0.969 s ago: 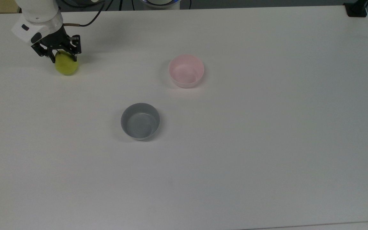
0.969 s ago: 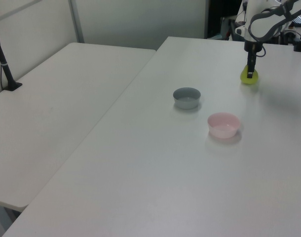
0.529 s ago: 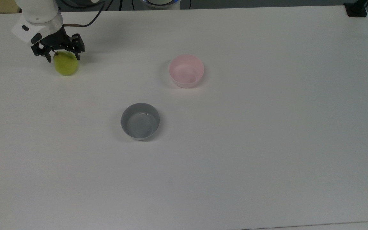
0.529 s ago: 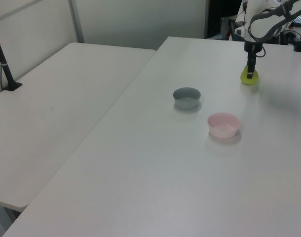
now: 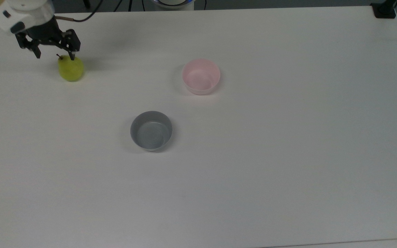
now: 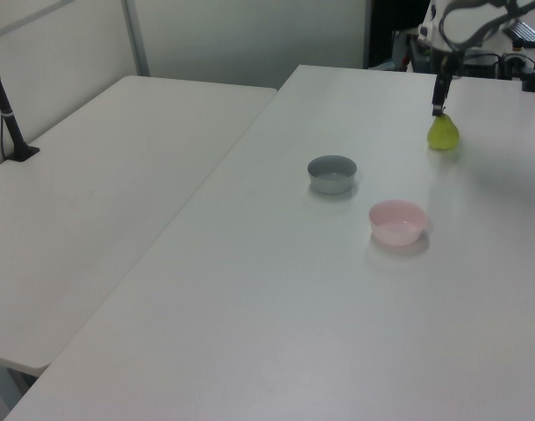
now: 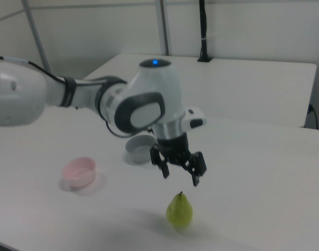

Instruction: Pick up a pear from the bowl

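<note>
1. The gripper (image 5: pixel 53 54) is up and off the fruit. A second ago its fingers were pinched around the pear's upper half; half a second ago they had spread but were still low around it; now they hang in the air above it, spread wide with nothing between them.

2. The pear (image 5: pixel 70 68) stands on its own on the white table (image 5: pixel 253 172), stem up, near the top view's upper left corner. In the right view the gripper (image 7: pixel 179 173) clears the pear (image 7: pixel 179 210) with a plain gap of table showing behind.

3. The pear hasn't shifted across these moments. It sits in the same spot, upright and steady, so the release was clean.

4. The pink bowl (image 5: pixel 201 76) is empty and well apart from the fruit, toward the top view's middle. The grey bowl (image 5: pixel 151 130) is empty too, nearer the camera.

5. In the left view the pear (image 6: pixel 442 133) sits at the far end of the table, beyond both bowls, the gripper's fingers (image 6: pixel 438 96) just above its stem.

6. My read is that the fruit is out of the bowl and set down, and the arm is pulling away. The task looks essentially finished.
</note>
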Tool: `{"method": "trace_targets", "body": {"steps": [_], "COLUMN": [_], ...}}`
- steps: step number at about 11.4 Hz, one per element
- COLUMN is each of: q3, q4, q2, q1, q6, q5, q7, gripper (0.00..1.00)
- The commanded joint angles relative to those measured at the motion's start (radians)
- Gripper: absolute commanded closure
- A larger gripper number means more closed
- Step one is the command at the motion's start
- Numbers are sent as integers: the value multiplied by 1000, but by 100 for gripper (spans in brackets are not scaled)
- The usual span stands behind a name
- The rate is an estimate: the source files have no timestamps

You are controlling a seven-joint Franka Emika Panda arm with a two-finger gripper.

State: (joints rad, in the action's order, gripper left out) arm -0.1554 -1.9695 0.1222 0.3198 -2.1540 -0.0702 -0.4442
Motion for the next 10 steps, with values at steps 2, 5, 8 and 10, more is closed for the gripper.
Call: {"method": "trace_targets", "body": {"steps": [2, 5, 8, 10], "q3": [5, 4, 2, 0], "q4": [176, 239, 299, 313], "q2": [-94, -194, -217, -217], "q1": [-77, -166, -257, -290], "q6": [293, 442, 526, 516], "q5": [-5, 4, 16, 44], "q7": [266, 272, 340, 326], "gripper": [0, 0, 0, 0]}}
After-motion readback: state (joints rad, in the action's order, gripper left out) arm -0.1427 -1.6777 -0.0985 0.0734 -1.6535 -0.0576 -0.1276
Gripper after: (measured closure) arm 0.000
